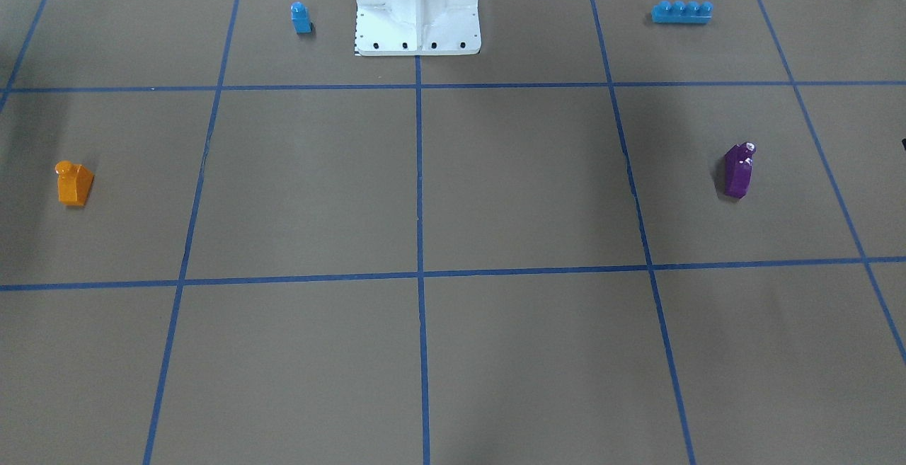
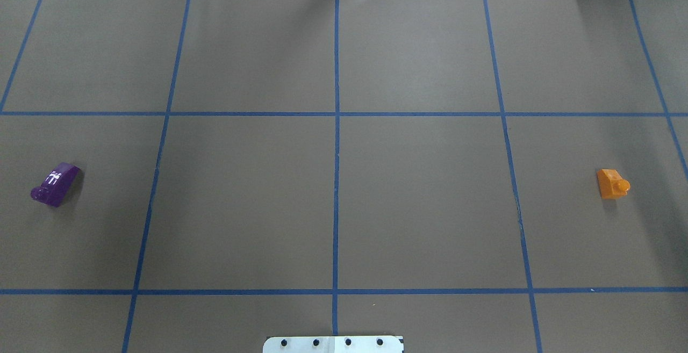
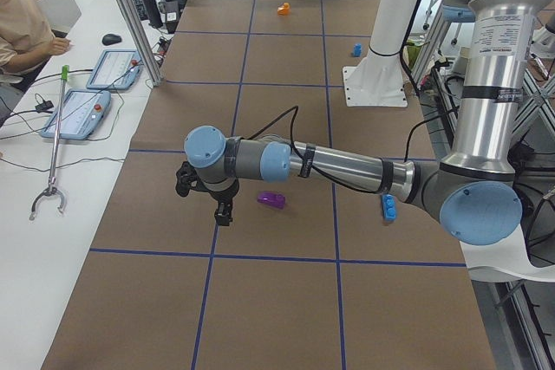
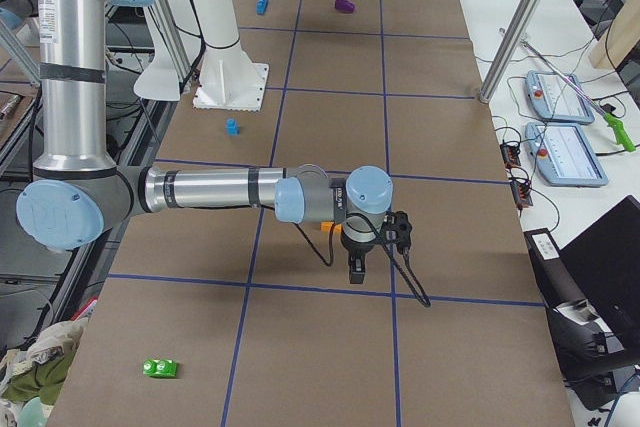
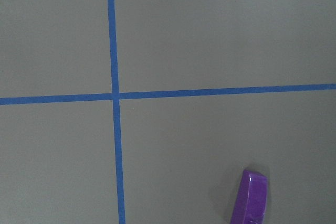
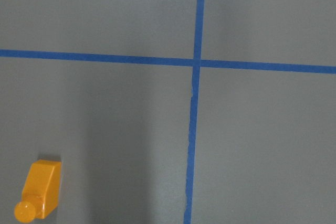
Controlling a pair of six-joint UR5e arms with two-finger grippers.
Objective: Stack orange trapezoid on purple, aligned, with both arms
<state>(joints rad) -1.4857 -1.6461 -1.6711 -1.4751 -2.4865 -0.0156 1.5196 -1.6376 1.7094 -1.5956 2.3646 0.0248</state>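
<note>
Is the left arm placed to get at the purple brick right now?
Not yet. The left gripper hangs high above the table and off to the side of the purple brick, with only bare table between them. Whether it is open cannot be told.

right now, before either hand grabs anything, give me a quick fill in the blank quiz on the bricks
1. The orange trapezoid lies on the robot's ___ side.
2. The purple lies on the robot's ___ side.
3. The long blue brick shows ___ studs on top.
4. The small brick near the white base is coloured ___.
Missing words: right; left; four; blue.
</note>
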